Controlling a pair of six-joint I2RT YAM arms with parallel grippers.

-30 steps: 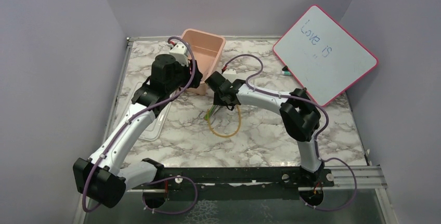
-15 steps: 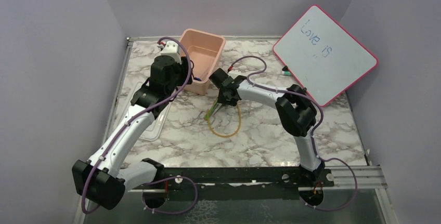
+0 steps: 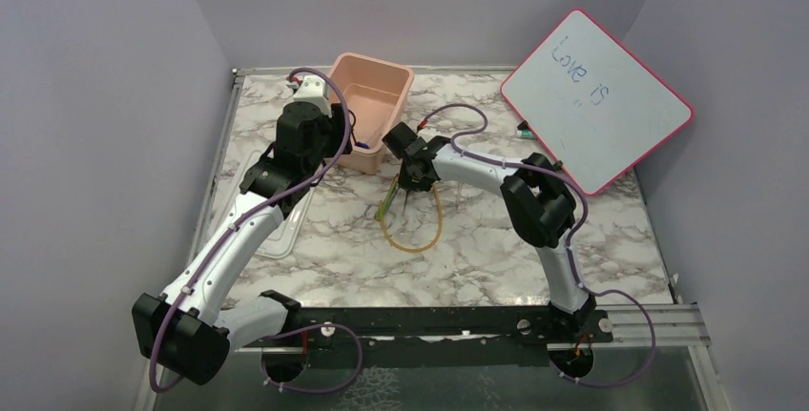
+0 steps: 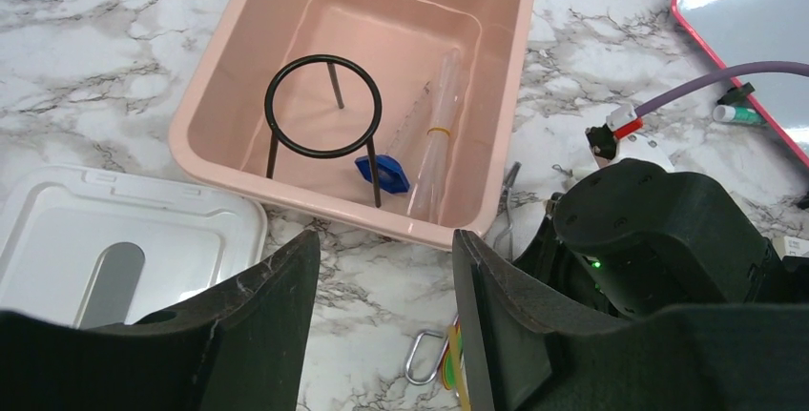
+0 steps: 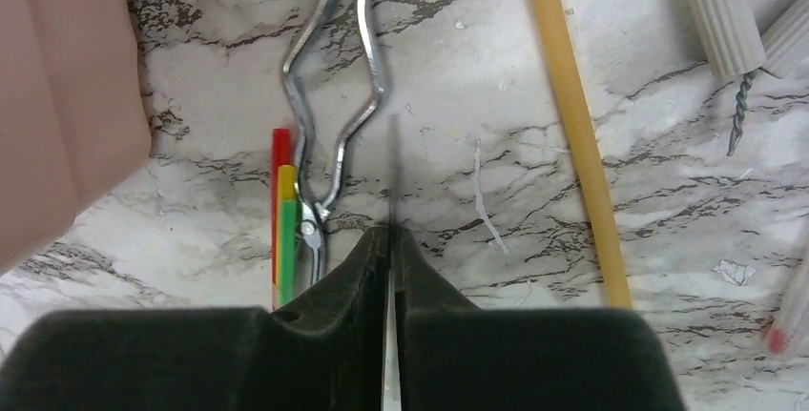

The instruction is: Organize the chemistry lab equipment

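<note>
Marble tabletop carries the loose lab pieces at the centre of the top view, just below the pink tub. We see the right claw pinched tight on a thin dark strip that points up the wrist frame. Just left of it lie the metal tongs, their long axis parallel to the strip, with a green-handled tool alongside. The amber tube runs up the frame on the right. The right arm is the nearer to all these. The left claw hangs spread wide before the tub, which holds a black ring stand, a blue piece and a clear tube. We judge the tub wall, at far left of the right wrist frame, the nearest obstacle.
</note>
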